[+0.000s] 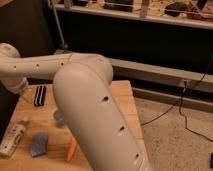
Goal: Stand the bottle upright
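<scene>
The bottle (12, 138) lies on its side on the wooden table (121, 93), close to the table's left edge and towards its near end. Its white cap points to the table's far side, and its printed label faces up. No part of the robot touches it.

A blue sponge (39, 144) lies flat on the table just inboard of the bottle, apart from it. Further towards the table's middle, an orange carrot (72, 149) shows only as a short end. Most of a small blue cup (58, 117) shows. The robot's big white arm (95, 115) hides the rest of both.

The gripper (19, 95) hangs over the table's far left part, well apart from the bottle. Its two pale fingers are parted with a bare gap between them, grasping nothing.

The arm sweeps from the table's left edge across its far side, then bends down over the table's middle.

Off the table's right side, a black cable (184, 107) trails over the speckled floor (170, 140).
</scene>
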